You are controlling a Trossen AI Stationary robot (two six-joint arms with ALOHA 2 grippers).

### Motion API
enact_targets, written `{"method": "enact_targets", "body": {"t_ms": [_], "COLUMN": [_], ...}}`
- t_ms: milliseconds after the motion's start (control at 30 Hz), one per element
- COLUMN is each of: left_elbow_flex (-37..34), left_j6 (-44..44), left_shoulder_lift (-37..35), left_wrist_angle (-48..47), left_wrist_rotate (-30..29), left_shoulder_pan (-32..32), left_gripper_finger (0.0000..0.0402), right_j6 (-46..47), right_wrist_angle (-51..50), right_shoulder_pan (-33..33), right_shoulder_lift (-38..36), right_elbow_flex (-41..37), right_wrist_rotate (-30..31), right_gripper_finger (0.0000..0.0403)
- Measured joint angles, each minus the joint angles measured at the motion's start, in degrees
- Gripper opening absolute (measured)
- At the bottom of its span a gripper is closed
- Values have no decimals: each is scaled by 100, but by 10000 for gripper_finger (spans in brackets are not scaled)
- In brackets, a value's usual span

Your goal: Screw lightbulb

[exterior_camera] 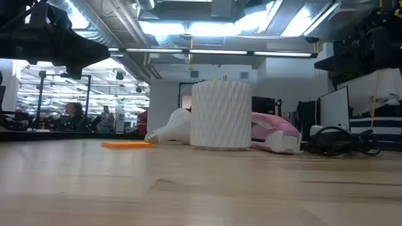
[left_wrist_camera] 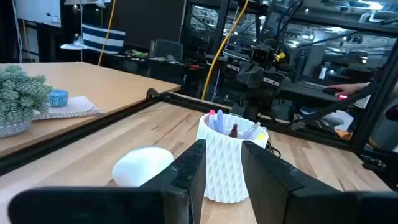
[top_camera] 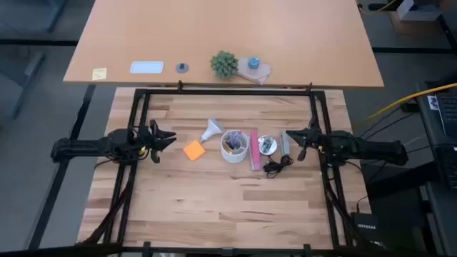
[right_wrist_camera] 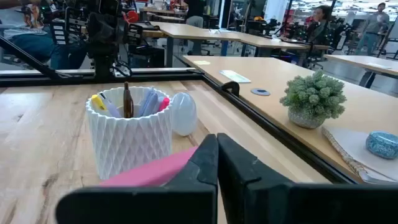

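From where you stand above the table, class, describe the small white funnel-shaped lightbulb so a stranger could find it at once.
Start at the white ribbed cylindrical cup of pens in the middle of the light wooden table. Just beside it, toward the left arm and the table's far edge, lies the small white funnel-shaped lightbulb on its side. Unlike the flat orange square note nearby, it tapers to a narrow base.

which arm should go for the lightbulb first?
Probably left. The lightbulb lies on the left gripper's side of the pen cup, with only an orange pad nearby, and its fingers stand apart. The right gripper is shut, beyond the cup.
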Motion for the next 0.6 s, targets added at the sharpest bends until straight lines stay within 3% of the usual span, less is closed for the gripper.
{"method": "enact_targets", "body": {"t_ms": [600], "left_elbow_flex": [0], "left_j6": [0], "left_shoulder_lift": [-2], "left_wrist_angle": [0], "left_wrist_rotate": [-2], "left_shoulder_pan": [0], "left_gripper_finger": [93], "right_j6": [30], "right_wrist_angle": [-122], "right_shoulder_pan": [0], "right_shoulder_lift": [0], "right_elbow_flex": [0], "right_wrist_rotate": [-7], "right_gripper_finger": [3]}}
